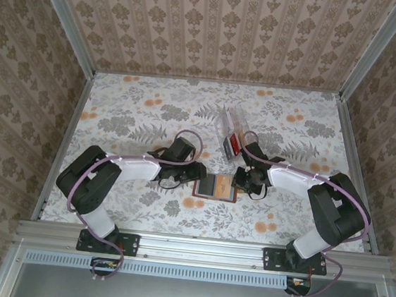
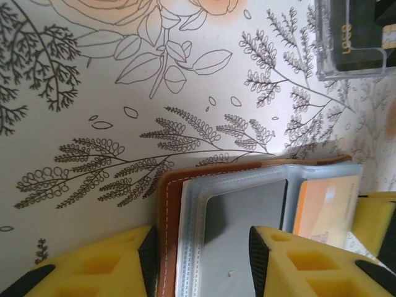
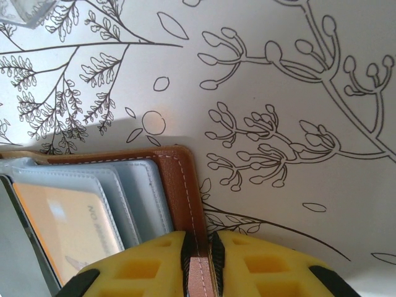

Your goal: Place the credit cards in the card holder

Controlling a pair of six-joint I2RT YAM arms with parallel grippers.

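While the yellow fingers (image 2: 309, 263) cover its lower part in both wrist views, the card holder (image 1: 215, 186) lies open on the floral table (image 1: 138, 114) between your two arms. It is brown leather with clear sleeves, showing a grey card (image 2: 244, 210) and an orange card (image 2: 325, 207) whose print is unreadable. Your right gripper (image 3: 199, 247) clamps narrowly on the leather's right edge. Your left gripper (image 2: 201, 247) straddles the left leaf, jaws apart; whether they press it is unclear. Both forearms angle inward, low.
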